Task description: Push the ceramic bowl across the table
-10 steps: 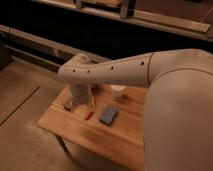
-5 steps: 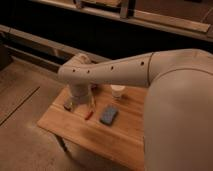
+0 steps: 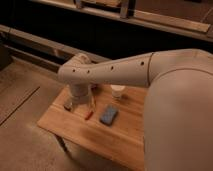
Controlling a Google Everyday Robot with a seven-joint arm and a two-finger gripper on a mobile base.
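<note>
Gripper (image 3: 80, 103) hangs low over the table (image 3: 75, 132), jaws apart, empty. Dark shape beside it, away from the blue sponge (image 3: 108, 115), may be a flat block (image 3: 67, 104).

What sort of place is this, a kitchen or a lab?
Probably a test lab or workshop: a plank table on a concrete-like floor, a white cup and blue sponge laid out, and the robot's gripper hanging low over the table's left end.

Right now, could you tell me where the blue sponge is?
In the camera view, the blue sponge lies on the table, just below the white cup, the gripper image-left of it.
</note>
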